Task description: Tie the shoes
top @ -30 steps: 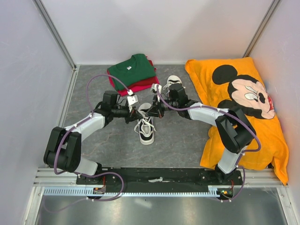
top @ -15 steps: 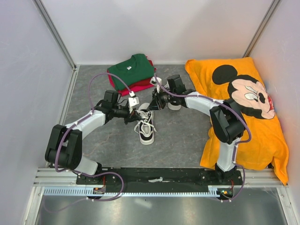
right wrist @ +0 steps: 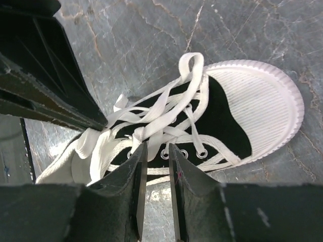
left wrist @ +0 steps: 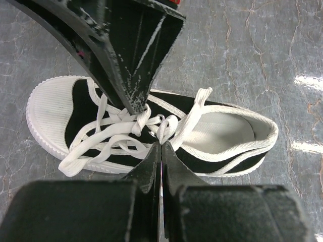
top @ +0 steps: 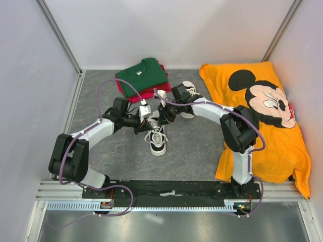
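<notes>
Sneaker (top: 157,139) under work is found on the grey table (top: 197,151), between the two arms, with its white toe cap (left wrist: 46,114) turned toward the far edge. It stands upright on its sole. The second sneaker (top: 187,89) is seen farther back, near the orange Mickey Mouse cloth (top: 262,146), and is partly hidden by the right arm.

Left gripper (left wrist: 160,147): the fingers are pressed flat together, and a loop of the white laces (left wrist: 164,129) is pinched at their tips, just above the shoe's opening.

Right gripper (right wrist: 157,151): a narrow gap is kept between the fingers, and the tips are set down at the crossed laces over the tongue. Whether a strand is caught there cannot be told.

The two grippers are brought in from opposite sides, and their tips nearly meet over the middle of the lacing. A loose twist of lace is noted between them. Slack strands are draped over the side of the sneaker toward the toe.

A folded green shirt (top: 142,74) is stacked on a red one (top: 154,93) at the back of the table, well apart from the near sneaker.
</notes>
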`<state>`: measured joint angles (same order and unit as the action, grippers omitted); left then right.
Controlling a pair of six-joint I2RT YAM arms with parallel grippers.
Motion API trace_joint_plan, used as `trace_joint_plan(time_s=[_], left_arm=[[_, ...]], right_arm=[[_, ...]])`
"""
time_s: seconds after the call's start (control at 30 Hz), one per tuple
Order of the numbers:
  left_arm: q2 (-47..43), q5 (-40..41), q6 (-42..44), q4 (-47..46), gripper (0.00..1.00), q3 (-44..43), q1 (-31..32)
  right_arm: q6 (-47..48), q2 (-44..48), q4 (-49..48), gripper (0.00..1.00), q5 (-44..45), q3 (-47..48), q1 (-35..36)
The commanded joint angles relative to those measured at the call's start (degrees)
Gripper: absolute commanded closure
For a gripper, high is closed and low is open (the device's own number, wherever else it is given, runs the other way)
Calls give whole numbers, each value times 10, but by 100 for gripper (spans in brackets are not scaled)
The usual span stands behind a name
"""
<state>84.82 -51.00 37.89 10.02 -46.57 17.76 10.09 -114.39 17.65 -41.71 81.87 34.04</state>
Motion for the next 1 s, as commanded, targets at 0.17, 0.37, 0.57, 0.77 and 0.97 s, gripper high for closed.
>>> trace_joint_plan(time_s=[0.17, 0.37, 0.57, 0.77, 0.97], left_arm=[[11, 10, 26, -2, 98, -24, 3], [11, 11, 32, -2, 98, -20, 4], [11, 11, 33, -3, 98, -19, 3], [12, 11, 32, -4, 98, -20, 3], [23, 20, 20, -3, 99, -31, 4]], right_arm=[[70, -21, 55, 68, 24, 44, 17], [84, -33, 71, 69, 48, 62, 30], [75, -26, 78, 100, 31, 83, 28], [29, 9, 27, 100, 38, 54, 15], [4, 38, -9, 100, 39, 15, 13]])
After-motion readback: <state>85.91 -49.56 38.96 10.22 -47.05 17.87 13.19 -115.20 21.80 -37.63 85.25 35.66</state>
